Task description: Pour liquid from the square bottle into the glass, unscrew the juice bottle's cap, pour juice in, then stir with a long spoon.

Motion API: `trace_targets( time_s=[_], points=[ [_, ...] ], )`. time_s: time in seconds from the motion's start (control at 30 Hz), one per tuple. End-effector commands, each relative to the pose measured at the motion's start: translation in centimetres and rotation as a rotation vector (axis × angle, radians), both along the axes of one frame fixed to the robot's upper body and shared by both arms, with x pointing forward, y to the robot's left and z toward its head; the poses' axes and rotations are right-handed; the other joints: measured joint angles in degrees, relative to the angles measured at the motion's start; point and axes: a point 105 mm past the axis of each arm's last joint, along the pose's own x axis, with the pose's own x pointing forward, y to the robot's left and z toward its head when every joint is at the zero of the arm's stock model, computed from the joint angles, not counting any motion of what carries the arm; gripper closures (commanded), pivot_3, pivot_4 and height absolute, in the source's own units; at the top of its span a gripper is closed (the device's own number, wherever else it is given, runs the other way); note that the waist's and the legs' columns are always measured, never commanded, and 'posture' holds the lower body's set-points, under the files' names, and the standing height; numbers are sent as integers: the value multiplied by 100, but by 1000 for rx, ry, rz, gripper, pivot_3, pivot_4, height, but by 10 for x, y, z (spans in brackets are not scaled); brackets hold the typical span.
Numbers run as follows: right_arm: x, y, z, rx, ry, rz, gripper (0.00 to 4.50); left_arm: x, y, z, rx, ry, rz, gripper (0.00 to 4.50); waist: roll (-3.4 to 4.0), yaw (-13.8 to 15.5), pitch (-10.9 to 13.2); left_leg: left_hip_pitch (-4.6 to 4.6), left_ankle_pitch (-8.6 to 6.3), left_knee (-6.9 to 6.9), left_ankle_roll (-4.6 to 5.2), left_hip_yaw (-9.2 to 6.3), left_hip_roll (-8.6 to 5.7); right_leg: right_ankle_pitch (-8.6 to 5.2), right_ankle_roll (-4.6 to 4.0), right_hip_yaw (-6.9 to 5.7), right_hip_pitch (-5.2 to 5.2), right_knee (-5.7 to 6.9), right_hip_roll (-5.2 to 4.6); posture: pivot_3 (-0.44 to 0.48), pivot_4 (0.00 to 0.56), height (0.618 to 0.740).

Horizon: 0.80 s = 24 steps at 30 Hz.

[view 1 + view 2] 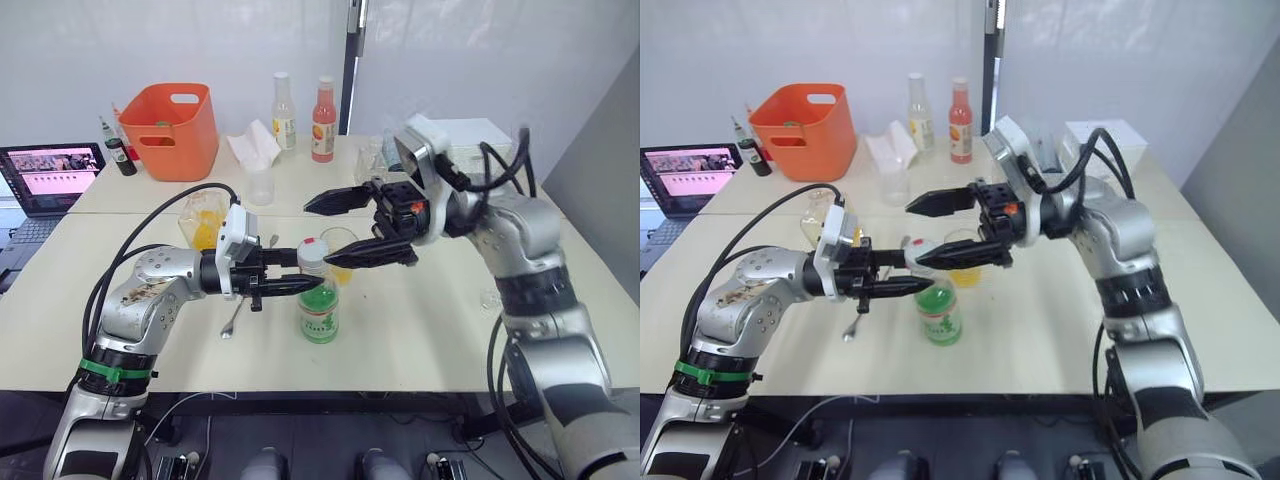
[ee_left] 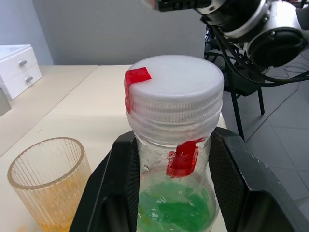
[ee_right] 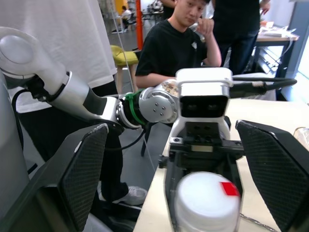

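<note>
The juice bottle (image 1: 318,299) is held upright on the surface (image 1: 420,330), cap (image 2: 175,81) uppermost, neck clamped by the left gripper (image 1: 300,277), with the right gripper (image 1: 340,228) jaws spread wide above the cap.

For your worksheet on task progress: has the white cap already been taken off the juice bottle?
No. The cap sits on the juice bottle, whose neck the left gripper clamps.

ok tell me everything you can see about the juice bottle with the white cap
The juice bottle is clear plastic with green liquid in its lower part and a green-and-white label. It stands upright near the table's front middle, beside the ribbed glass. Its ribbed white screw cap is on and carries red tape. The left gripper clamps the neck just under the cap; the right gripper is open above the cap, not touching.
</note>
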Motion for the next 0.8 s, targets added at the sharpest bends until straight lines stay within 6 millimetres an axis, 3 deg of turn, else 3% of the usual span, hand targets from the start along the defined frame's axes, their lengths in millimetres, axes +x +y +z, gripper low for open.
trace_targets(
  time_s=[0.03,0.13,0.23,0.37,0.7,0.8],
  points=[
    [-1,8,9,34,-81,-250,11,-2,-3,-11,29,36,-14,2902,0,-25,0,1,0,0,0,1,1,0,0,1,-1,1,1,0,150,715],
    [7,4,-2,26,-62,-511,11,-1,-2,-11,28,40,-15,2902,0,-8,0,2,2,0,-2,1,2,0,0,2,-1,4,3,0,150,715],
    [0,1,-15,-13,-36,-606,11,-1,-2,-11,32,45,-22,2902,0,13,0,-2,2,0,-2,1,-7,0,0,0,2,-2,-5,0,150,715],
    [-7,4,-25,-27,11,-664,11,1,-4,-11,34,47,-31,2902,0,1,0,-2,2,1,-2,0,-7,0,0,1,2,-3,-4,0,150,715],
    [-1,1,-26,-16,50,-745,11,2,-5,-10,36,47,-45,2902,0,-10,0,-2,2,0,-1,1,-6,0,1,1,3,-6,-1,0,150,715],
    [0,-1,-28,-20,56,-753,861,1,-5,-10,37,46,-47,2902,0,-13,0,-2,2,0,-1,1,-5,-1,1,1,2,-6,0,0,150,715]
  ],
)
